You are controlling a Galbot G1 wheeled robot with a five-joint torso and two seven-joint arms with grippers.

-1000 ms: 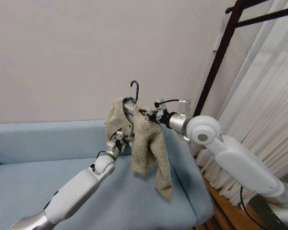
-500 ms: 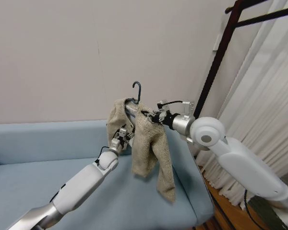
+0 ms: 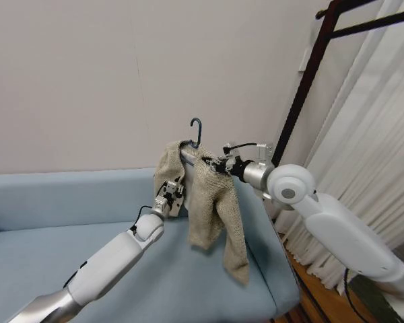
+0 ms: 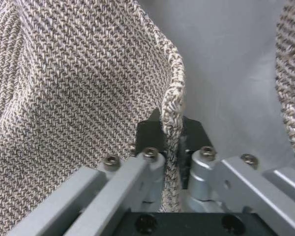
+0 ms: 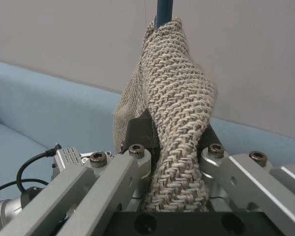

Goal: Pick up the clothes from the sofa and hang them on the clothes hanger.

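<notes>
A beige knit cardigan [image 3: 212, 202] hangs on a dark hanger [image 3: 196, 132] held up above the light blue sofa [image 3: 67, 222]. My right gripper [image 3: 219, 163] is shut on the cardigan's shoulder over the hanger; the bunched knit [image 5: 174, 128] sits between its fingers [image 5: 137, 162]. My left gripper [image 3: 170, 190] is shut on the cardigan's front edge [image 4: 172, 128], lower and to the left. The hanger's blue stem [image 5: 163, 10] rises past the knit. One sleeve dangles toward the seat.
A dark clothes rack [image 3: 310, 81] with a slanted post and top bar stands at the right, in front of white curtains [image 3: 370, 148]. A plain wall is behind the sofa. Wooden floor [image 3: 323, 303] shows beside the sofa's right end.
The right gripper has carried the cardigan and hanger slightly to the right, toward the rack. Its hold on the knit is unchanged; the left gripper, open before, has closed on the knit.
</notes>
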